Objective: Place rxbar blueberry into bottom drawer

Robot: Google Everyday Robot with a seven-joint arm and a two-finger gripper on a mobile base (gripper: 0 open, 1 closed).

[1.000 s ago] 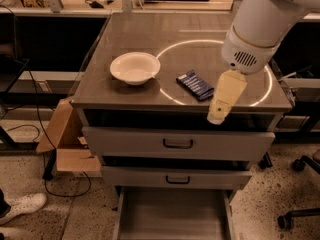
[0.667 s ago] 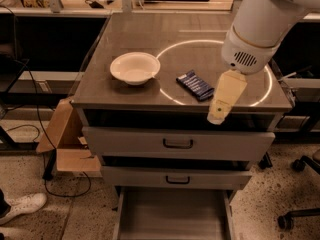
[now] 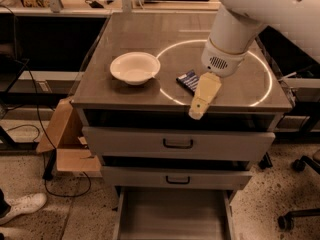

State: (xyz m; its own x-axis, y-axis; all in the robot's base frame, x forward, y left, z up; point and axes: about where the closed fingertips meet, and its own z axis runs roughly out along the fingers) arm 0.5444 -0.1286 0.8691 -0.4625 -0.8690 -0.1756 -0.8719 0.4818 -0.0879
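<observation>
hand (image 3: pixel 196 113) hangs at the near edge of the surface (image 3: pixel 125 39), right of centre, tip pointing down past the front lip. can't tell if it is open or closed; nothing visibly held. rxbar blueberry (image 3: pixel 187 80) lies flat on the surface just far-left of the hand, partly hidden by it, inside the bright light ring (image 3: pixel 260 64). white bowl (image 3: pixel 134 68) sits to the left of the bar, apart from it. bottom drawer (image 3: pixel 172 216) stands pulled out toward me, under the two upper drawers (image 3: pixel 177 143), both shut.

risks as i judge them:
- bar not grasped yet. it is thin and flat on a smooth top, so a pinch from above may skid off the wrapper and only shove it.
- the hand is nearer than the bar, so moving toward it could sweep it left into the bowl or off the near lip onto the floor.
- a wide approach could clip the bowl.
- the drawer is low and shallow. a release from high up may bounce out or miss to the side.
- going low, the arm could knock the upper drawer fronts or handles.
</observation>
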